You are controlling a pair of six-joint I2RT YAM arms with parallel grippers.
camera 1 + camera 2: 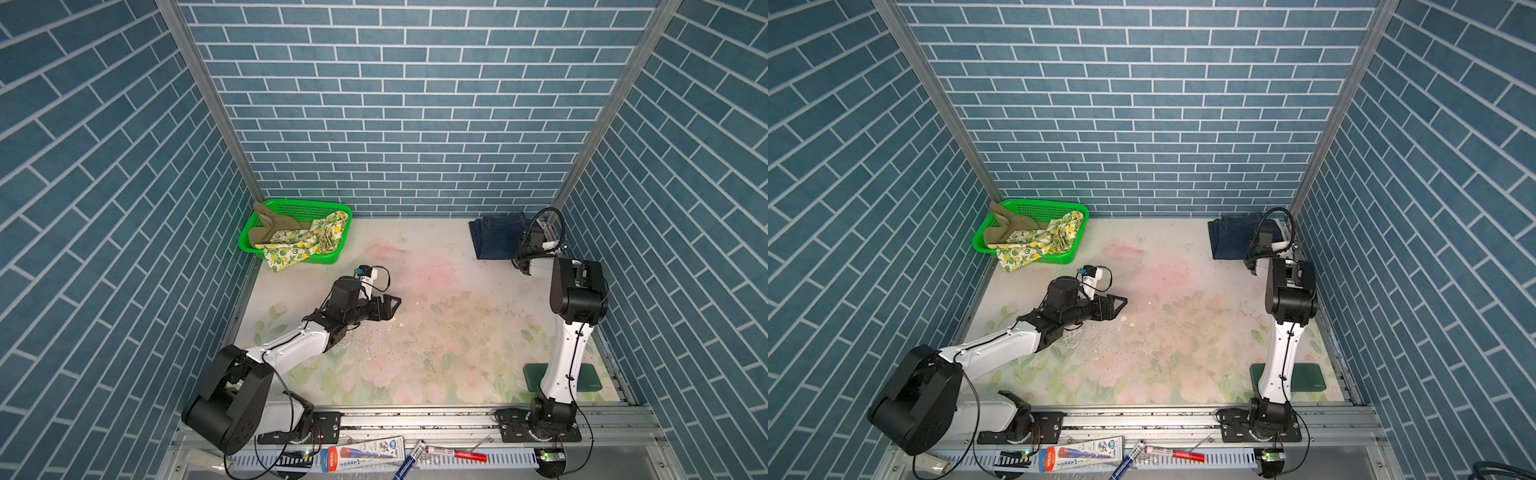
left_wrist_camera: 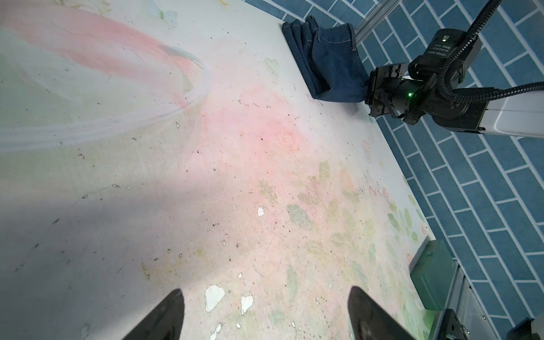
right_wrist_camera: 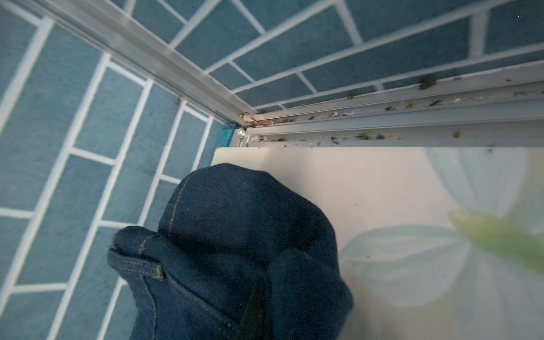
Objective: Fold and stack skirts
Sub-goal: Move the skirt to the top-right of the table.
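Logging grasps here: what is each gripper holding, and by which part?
The right gripper pinches the denim skirt by a bunched corner; the left gripper is open, holding nothing.

This is a robot test cell in a lab: panels with printed blue bricks are framed by aluminium posts, the left arm and the right arm are bolted to a metal rail, and marker pens lie before the worn flower-print counter.
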